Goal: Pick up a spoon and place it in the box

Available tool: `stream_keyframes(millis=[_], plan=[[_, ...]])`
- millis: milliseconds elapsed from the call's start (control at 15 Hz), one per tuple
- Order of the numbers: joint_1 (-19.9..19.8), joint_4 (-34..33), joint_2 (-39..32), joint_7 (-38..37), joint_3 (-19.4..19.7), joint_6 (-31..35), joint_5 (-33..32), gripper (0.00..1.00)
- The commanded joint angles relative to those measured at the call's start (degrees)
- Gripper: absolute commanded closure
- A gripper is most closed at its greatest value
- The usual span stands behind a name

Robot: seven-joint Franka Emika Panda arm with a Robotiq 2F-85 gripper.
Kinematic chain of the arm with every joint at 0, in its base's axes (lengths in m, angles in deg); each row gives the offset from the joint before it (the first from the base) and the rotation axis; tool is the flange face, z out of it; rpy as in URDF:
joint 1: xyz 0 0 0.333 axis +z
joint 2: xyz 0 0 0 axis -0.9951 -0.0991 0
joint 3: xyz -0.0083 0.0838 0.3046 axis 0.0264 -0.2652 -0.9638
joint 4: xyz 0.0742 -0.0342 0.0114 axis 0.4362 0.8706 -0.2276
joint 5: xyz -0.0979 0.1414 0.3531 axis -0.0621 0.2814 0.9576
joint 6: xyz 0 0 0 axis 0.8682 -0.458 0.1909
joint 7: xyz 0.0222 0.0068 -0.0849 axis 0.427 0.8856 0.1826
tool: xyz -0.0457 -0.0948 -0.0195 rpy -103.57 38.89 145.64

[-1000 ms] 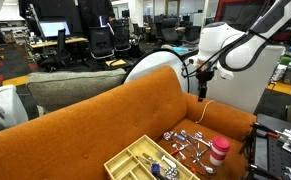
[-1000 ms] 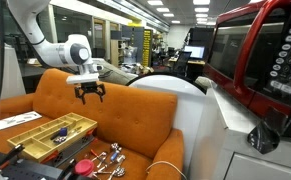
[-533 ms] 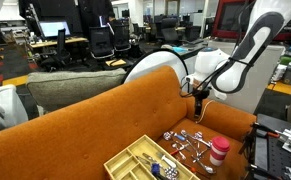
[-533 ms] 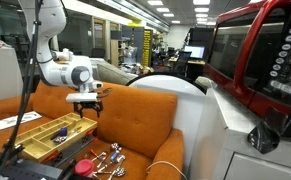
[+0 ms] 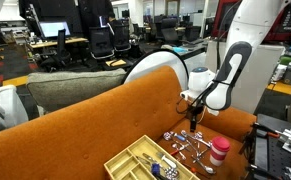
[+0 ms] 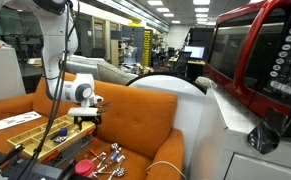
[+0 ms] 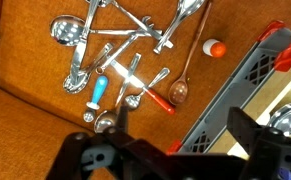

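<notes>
A pile of metal spoons and other cutlery (image 7: pixel 120 55) lies on the orange sofa seat; it shows in both exterior views (image 5: pixel 190 142) (image 6: pixel 107 158). One knife has a red handle (image 7: pixel 175 93) and one spoon a blue handle (image 7: pixel 98 92). The box, a pale-yellow divided tray (image 5: pixel 135 162) (image 6: pixel 30 135), sits on a grey crate beside the pile and shows at the right edge of the wrist view. My gripper (image 5: pixel 193 118) (image 6: pixel 85 119) (image 7: pixel 180 135) hangs open and empty above the pile, touching nothing.
A white cup with a pink lid (image 5: pixel 218 150) stands next to the cutlery. A grey slotted crate (image 7: pixel 247 80) lies at the seat's edge. A small orange-and-white ball (image 7: pixel 215 47) rests by the pile. The sofa backrest (image 5: pixel 105 115) rises behind.
The arm has come down from above the backrest toward the cutlery pile on the seat. The gripper stays open and empty.
</notes>
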Motion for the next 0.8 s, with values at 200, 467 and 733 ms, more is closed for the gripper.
stream_keyframes(millis=[200,467,733], plan=[[-0.19,0.16,0.73,-0.24,-0.15,-0.19,-0.34,0.0],[0.2,-2.26,-3.78,-1.35,0.54,4.11,-0.12,0.0],[-2.13,-7.61,-12.94,-1.02,-1.4,8.6,0.54,0.0]])
